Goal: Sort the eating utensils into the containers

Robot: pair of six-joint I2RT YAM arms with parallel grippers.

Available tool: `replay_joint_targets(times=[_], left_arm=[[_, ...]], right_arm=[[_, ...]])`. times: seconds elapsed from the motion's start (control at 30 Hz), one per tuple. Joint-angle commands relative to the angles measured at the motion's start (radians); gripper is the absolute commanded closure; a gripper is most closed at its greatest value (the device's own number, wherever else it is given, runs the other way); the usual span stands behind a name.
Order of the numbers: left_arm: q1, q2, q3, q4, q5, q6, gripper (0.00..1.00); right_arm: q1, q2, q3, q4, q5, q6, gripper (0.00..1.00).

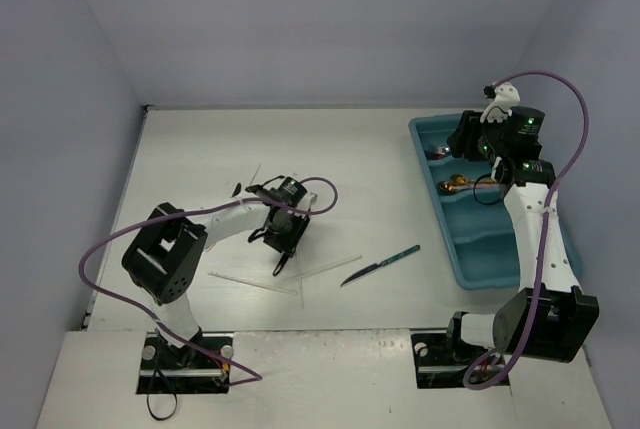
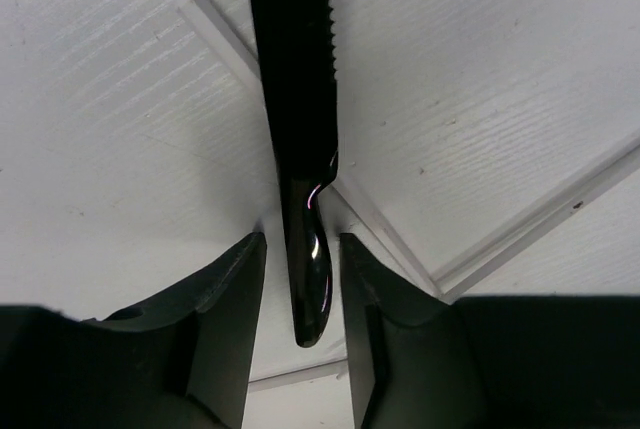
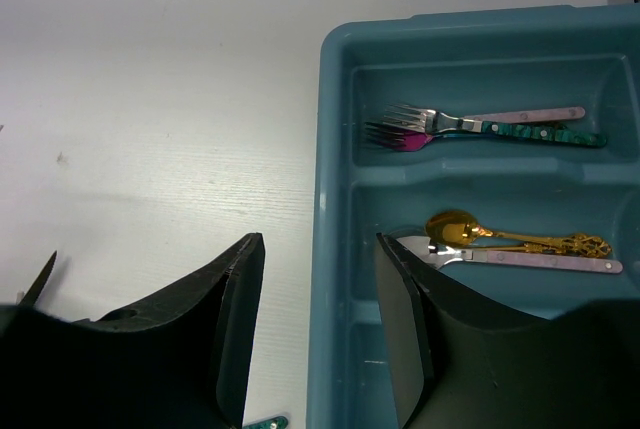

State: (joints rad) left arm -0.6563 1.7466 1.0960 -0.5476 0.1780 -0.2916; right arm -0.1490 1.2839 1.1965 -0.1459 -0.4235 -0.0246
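Tabletop (image 1: 300, 149): white, walled on three sides.
Tray (image 3: 340, 149): teal-blue, long compartments, at the tabletop's right side.
Left arm (image 1: 225, 217): reaching over mid-tabletop. Left jaws: narrow, flanking the handle of a dark knife (image 2: 295, 99), a slim gap showing on each side.
Right arm (image 1: 530, 229): over the tray. Right jaws: moderately apart, empty, high above the tray.
Dark knife: serrated, flat on the tabletop, crossing white sticks (image 2: 385, 224).
Teal-handled knife (image 1: 380, 264): loose on the tabletop, between the arms, near the tray.
Far compartment: pink-handled fork (image 3: 520, 115) and teal-handled fork (image 3: 540, 132), side by side.
Next compartment: gold spoon (image 3: 455, 226) beside a silver pink-handled piece (image 3: 540, 262), kind not clear.
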Motion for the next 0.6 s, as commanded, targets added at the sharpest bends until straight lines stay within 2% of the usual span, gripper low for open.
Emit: replay_joint_targets(times=[0.0, 0.17, 0.27, 0.4, 0.57], left_arm=[[0.000, 0.047, 0.029, 0.000, -0.074, 0.009, 0.69], [-0.002, 0.054, 0.030, -0.003, -0.087, 0.002, 0.74], [-0.001, 0.052, 0.031, -0.003, -0.090, 0.003, 0.81], [0.000, 0.037, 0.039, -0.008, -0.098, 0.009, 1.00], [0.000, -0.056, 0.047, -0.018, -0.107, 0.017, 1.00]], right_arm=[[0.005, -0.019, 0.012, 0.057, 0.001, -0.006, 0.55], [0.008, -0.021, 0.020, 0.055, 0.000, -0.006, 0.55], [0.013, -0.023, 0.025, 0.057, -0.003, -0.004, 0.57], [0.025, -0.020, 0.032, 0.057, -0.011, 0.000, 0.59], [0.050, -0.020, 0.040, 0.057, -0.015, 0.000, 0.62]])
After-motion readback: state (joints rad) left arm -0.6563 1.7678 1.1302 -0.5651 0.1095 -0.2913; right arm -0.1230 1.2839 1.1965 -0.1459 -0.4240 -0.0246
